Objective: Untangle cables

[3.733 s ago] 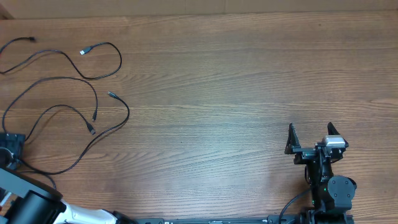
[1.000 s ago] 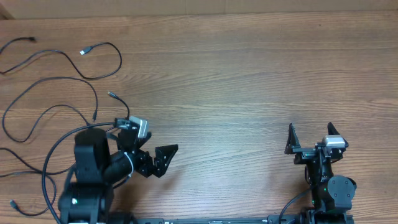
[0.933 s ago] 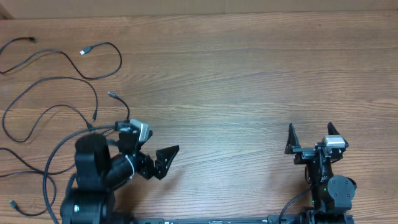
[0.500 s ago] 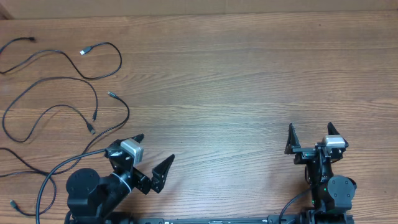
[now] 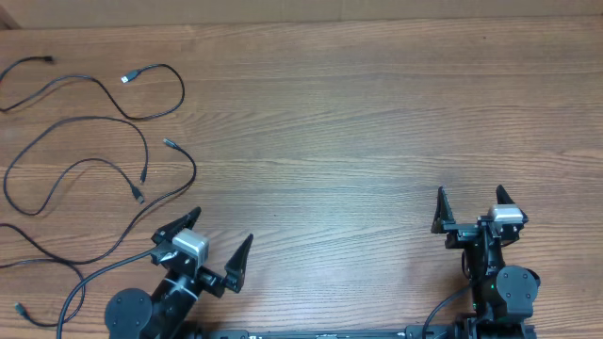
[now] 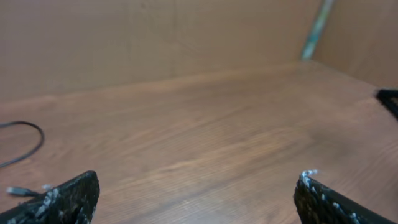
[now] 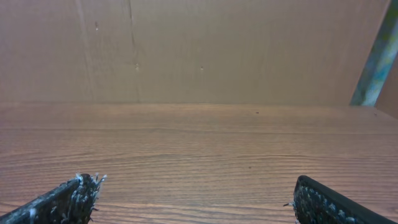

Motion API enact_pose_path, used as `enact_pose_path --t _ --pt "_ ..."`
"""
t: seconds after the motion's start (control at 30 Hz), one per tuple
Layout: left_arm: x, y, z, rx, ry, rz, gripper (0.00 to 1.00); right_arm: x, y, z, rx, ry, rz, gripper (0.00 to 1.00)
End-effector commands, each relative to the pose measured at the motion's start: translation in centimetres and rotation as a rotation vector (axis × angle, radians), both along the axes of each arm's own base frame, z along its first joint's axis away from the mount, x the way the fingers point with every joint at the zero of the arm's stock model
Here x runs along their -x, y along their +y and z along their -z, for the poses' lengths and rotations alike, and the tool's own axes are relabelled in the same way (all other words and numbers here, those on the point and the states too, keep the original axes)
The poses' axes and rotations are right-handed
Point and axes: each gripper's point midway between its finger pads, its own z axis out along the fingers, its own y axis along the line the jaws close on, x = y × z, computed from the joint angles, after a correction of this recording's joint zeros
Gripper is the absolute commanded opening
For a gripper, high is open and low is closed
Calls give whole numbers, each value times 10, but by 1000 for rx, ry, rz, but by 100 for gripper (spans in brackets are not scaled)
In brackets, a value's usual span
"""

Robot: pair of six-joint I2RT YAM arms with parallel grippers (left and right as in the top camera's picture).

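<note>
The counter [image 5: 358, 122] is a wood-grain surface, bounded at its far edge by a plain brown wall. The cables [image 5: 91, 118] lie flat on the far-left part of the counter, spread in loose open loops. One cable runs from a small dark plug [image 5: 47, 59] near the far edge, through a wide loop, to a silvery plug [image 5: 128, 77]. A second cable forms a large arc nearer the middle of the group, and its two ends lie close together. A third cable starts at a plug [image 5: 170, 143], curves toward the near edge and exits the left side of the view. One more plug end [image 5: 19, 309] lies at the near-left corner. The left tool [image 5: 223, 226] sits at the near edge, to the right of the cable group and apart from it. Its jaws stand wide apart, with only bare counter between them. The left wrist view confirms this: both fingers [image 6: 62, 199] appear at opposite bottom corners, a curved cable section [image 6: 41, 138] lies ahead on the left, and a small plug tip [image 6: 18, 191] appears just beside the left-hand finger. There is no contact between that tip and the finger. The right tool [image 5: 470, 193] sits at the near-right side of the counter, well apart from the cables. Its jaws are likewise spread wide, and the right wrist view shows only bare wood ahead of them.
</note>
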Motion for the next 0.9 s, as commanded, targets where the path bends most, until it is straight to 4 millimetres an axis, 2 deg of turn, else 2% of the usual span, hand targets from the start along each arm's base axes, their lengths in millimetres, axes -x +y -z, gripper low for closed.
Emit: enact_pose_path --t 0.0,0.1,0.23,0.4,0.6,0.8,0.87 --pt "-14 12 8 -31 -50 -74 100 0 0 1 -3 -6 0 100" --pt "-21 17 1 -31 -114 -103 100 0 0 1 -3 -6 0 100" --pt "-33 33 -8 -28 -191 -202 100 0 0 1 -3 -6 0 100" --pt "-47 55 10 34 -184 -335 99 0 0 1 -3 -6 0 100" --pt "-58 68 32 111 -199 -417 100 0 0 1 -3 -6 0 100" --pt "-59 80 38 72 -188 -469 100 0 0 1 -3 -6 0 100" --pt "-59 81 46 33 -166 -473 100 0 0 1 -3 -6 0 100"
